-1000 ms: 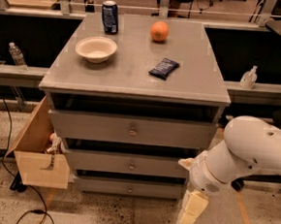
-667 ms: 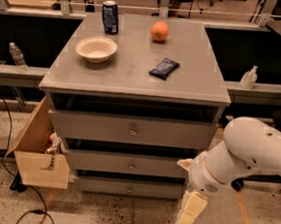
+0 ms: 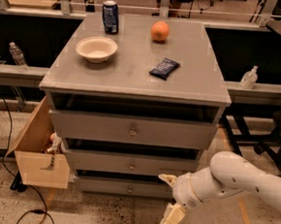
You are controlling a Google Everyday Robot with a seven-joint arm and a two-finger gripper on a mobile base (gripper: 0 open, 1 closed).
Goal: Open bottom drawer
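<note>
The bottom drawer (image 3: 110, 185) is the lowest, slimmest grey front of the grey cabinet (image 3: 133, 79). It has a small round knob (image 3: 129, 189) at its centre and sits pushed in. My gripper (image 3: 168, 200) hangs on the white arm (image 3: 232, 182) low at the right. It is in front of the drawer's right end, right of the knob and touching nothing. Its two cream fingers (image 3: 171, 219) are spread apart and hold nothing. The arm hides the drawer's right end.
Two taller drawer fronts (image 3: 131, 130) sit above. On the top are a white bowl (image 3: 96, 48), a blue can (image 3: 110, 16), an orange (image 3: 160, 31) and a dark packet (image 3: 164, 68). A tan cardboard box (image 3: 36, 166) stands at the left, with a cable (image 3: 30, 212) on the floor.
My gripper has moved left and down, closer to the bottom drawer's knob. The drawers and the things on the cabinet have not moved.
</note>
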